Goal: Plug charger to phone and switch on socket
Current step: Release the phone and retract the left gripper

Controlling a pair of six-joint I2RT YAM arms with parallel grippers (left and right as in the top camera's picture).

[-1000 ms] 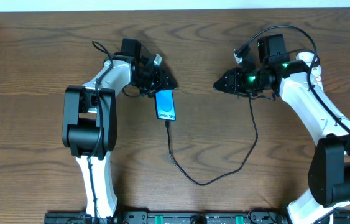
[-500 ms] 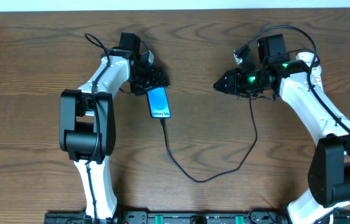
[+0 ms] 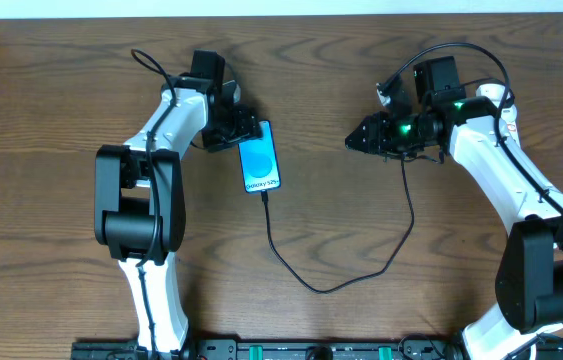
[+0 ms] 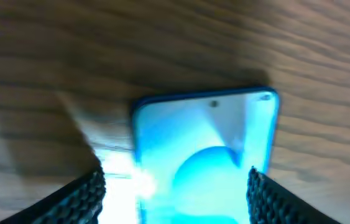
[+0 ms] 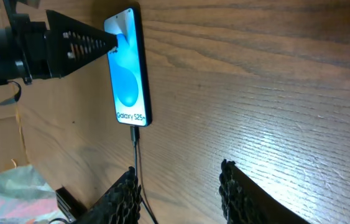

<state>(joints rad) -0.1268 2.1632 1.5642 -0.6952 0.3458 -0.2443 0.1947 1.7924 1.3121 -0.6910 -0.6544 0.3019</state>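
Observation:
The phone [image 3: 259, 157] lies flat on the wooden table, blue screen up, with "Galaxy S25" text near its front end. It also shows in the right wrist view [image 5: 128, 68] and fills part of the left wrist view [image 4: 206, 143]. The black charger cable [image 3: 321, 288] is plugged into the phone's front end, loops forward and runs up under the right arm. Its white plug head is hidden. My left gripper [image 3: 248, 131] is open, its fingers [image 4: 91, 190] standing either side of the phone's far end. My right gripper [image 3: 356, 140] is open and empty above bare wood. The socket is partly hidden behind the right arm.
A black rail [image 3: 261, 350] runs along the table's front edge. The cable [image 5: 136, 162] passes just beside my right gripper's left finger [image 5: 125, 199] in the right wrist view. Bare wood lies between the two arms.
The phone has shifted left and a little back with the left gripper; its far end still leans slightly left. The cable's loop followed it. The right arm has not moved.

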